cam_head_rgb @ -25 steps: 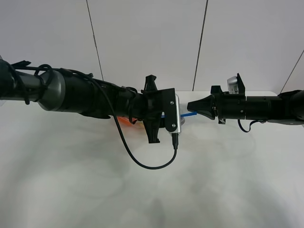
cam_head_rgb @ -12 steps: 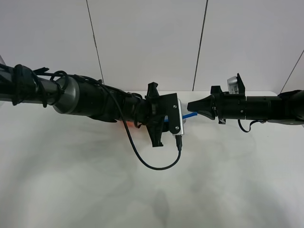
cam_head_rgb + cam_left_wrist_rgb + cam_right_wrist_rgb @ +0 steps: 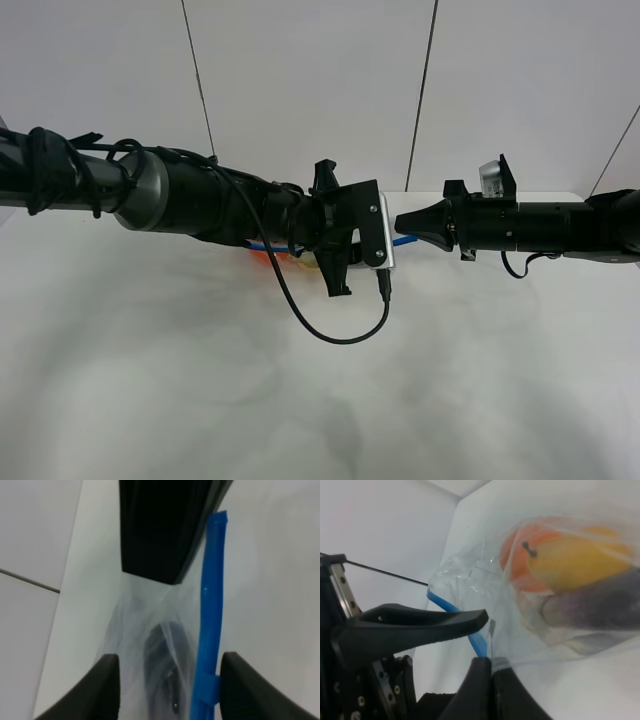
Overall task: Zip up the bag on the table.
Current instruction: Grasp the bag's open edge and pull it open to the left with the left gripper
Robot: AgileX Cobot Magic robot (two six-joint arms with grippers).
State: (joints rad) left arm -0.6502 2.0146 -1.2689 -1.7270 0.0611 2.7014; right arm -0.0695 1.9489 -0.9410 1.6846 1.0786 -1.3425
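The clear bag (image 3: 560, 580) lies on the white table (image 3: 300, 400) with orange, yellow and dark purple fruit inside. In the high view my arms hide most of it; only a bit of its blue zipper strip (image 3: 404, 240) and some orange (image 3: 262, 258) show. My right gripper (image 3: 490, 664) is shut on the clear plastic beside the zipper strip (image 3: 479, 645) at the bag's corner, and it also shows in the high view (image 3: 400, 222). My left gripper (image 3: 165, 682) is open, its fingers (image 3: 107, 687) either side of the strip (image 3: 212, 605), close to the right gripper.
The left arm's black cable (image 3: 330, 335) hangs in a loop over the table. A white panelled wall (image 3: 300, 90) stands behind the table's far edge. Both arms meet over the table's middle.
My left gripper has moved a little to the right along the bag, closer to the right gripper. The right arm has not moved.
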